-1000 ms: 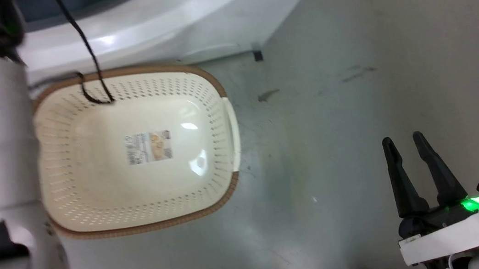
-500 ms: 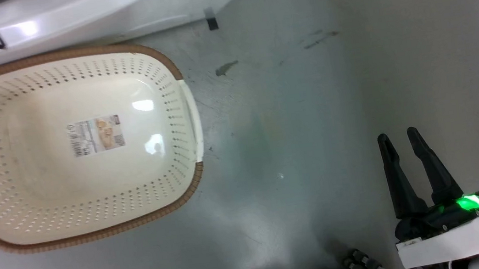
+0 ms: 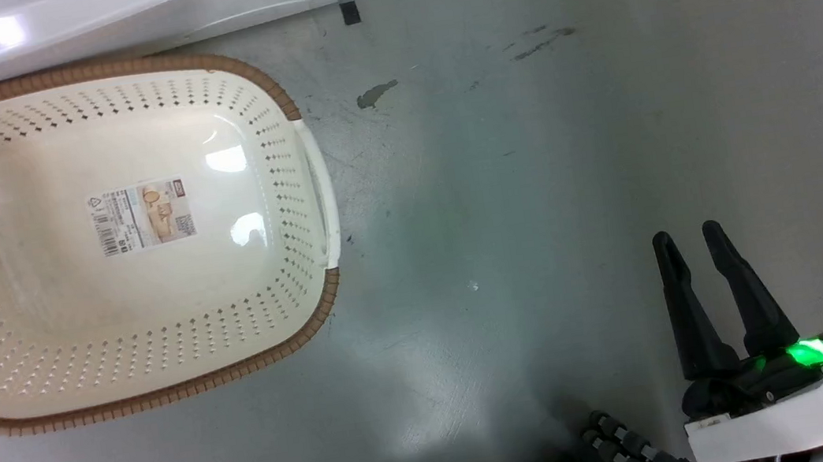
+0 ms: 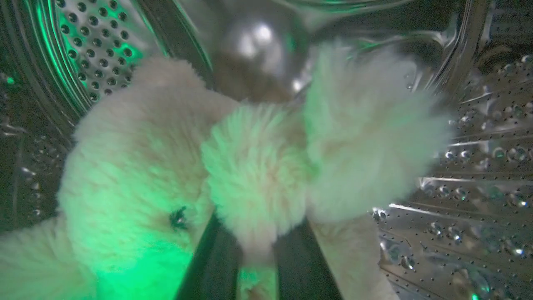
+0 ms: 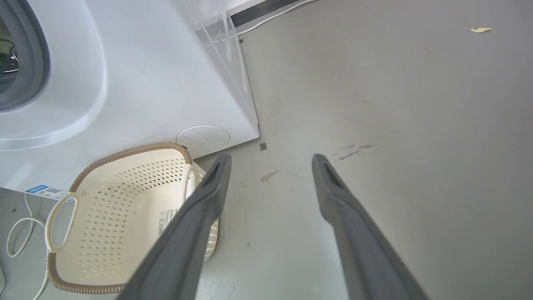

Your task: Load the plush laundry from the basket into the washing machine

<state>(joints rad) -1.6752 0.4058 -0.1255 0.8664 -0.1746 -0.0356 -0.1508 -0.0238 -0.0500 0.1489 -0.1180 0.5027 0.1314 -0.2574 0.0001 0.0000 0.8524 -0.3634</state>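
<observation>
The plush laundry [image 4: 175, 166], fluffy and cream, lies inside the washing machine's perforated steel drum [image 4: 479, 146]. My left gripper [image 4: 255, 254] is shut on one of its lumpy limbs, a dark finger on each side. The basket [image 3: 287, 104] stands on the floor in front of the washing machine [image 3: 74, 25], holding nothing but the label on its floor. It also shows in the right wrist view as the basket [image 5: 125, 196] below the white washing machine [image 5: 145, 83]. My right gripper [image 3: 686, 234] hangs open over bare floor, well right of the basket, its open fingers [image 5: 208, 183] spread wide.
Grey floor stretches to the right of the basket, with a small stain [image 3: 377, 94] and scuff marks [image 3: 542, 43]. A white cable [image 5: 16, 233] loops on the floor beside the basket's far handle. A black ribbed part [image 3: 623, 449] sits at the bottom edge.
The head camera has swung, so the basket sits further left and higher in the picture. The pale left arm that filled the left edge has left the head view. My right gripper stays open in place.
</observation>
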